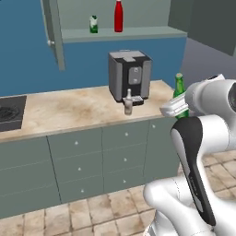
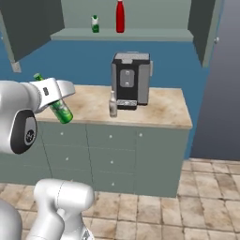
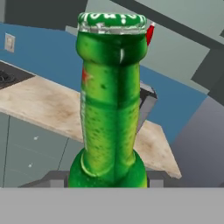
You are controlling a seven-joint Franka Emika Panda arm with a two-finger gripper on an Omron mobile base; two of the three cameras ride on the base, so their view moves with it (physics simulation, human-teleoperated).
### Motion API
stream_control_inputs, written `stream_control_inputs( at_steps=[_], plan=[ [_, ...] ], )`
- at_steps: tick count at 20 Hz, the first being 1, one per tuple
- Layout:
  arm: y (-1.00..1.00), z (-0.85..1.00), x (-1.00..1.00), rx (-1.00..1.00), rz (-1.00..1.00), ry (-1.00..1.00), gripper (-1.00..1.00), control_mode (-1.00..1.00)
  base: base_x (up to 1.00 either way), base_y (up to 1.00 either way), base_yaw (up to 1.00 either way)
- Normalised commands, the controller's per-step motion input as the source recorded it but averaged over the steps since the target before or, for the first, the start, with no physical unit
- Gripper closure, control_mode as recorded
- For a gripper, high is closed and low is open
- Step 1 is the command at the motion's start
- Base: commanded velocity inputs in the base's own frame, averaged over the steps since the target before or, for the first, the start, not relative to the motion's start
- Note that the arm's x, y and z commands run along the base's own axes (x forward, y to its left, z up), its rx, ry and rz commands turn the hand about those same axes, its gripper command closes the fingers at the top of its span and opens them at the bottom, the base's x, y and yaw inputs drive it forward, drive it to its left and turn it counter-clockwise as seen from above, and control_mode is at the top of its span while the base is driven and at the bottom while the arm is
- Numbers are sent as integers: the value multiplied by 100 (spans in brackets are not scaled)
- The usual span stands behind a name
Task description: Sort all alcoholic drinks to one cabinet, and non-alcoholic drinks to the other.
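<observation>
Step in hand, by my judgement: carrying the green glass bottle (image 3: pixel 111 105) to a wall cabinet (image 1: pixel 138 33) other than the one that holds the soft drinks. To do it well, keep the bottle from tipping further, lift it clear of the coffee machine (image 1: pixel 129 75), and set it down upright on a shelf.

Left to right across the room:
- Stovetop (image 1: pixel 10 113), at the counter's left end.
- Open cabinet above: small green-and-white carton (image 1: pixel 93 24) and tall red bottle (image 1: pixel 118 16) on its shelf, near each other, both upright.
- Counter (image 1: pixel 69 110): coffee machine, with the pale grey-beige bottle (image 1: pixel 128 102) standing just in front of it.
- Gripper (image 2: pixel 55 96): fingers pinched on the green bottle high on its body. The bottle is off the counter, tilted in the right base view, neck and cap pointing back toward the hand.
- Second cabinet door (image 2: pixel 206 28), open, at the far right.
</observation>
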Motion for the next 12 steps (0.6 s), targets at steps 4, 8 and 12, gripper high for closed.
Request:
stream_control_inputs(
  at_steps=[4,8,12],
  plan=[
    [0,0,0,0,0,0,100,100,1,73,-1],
    [0,0,0,0,0,0,100,100,1,78,-2],
    [0,0,0,0,0,0,100,100,0,78,-2]
  ],
)
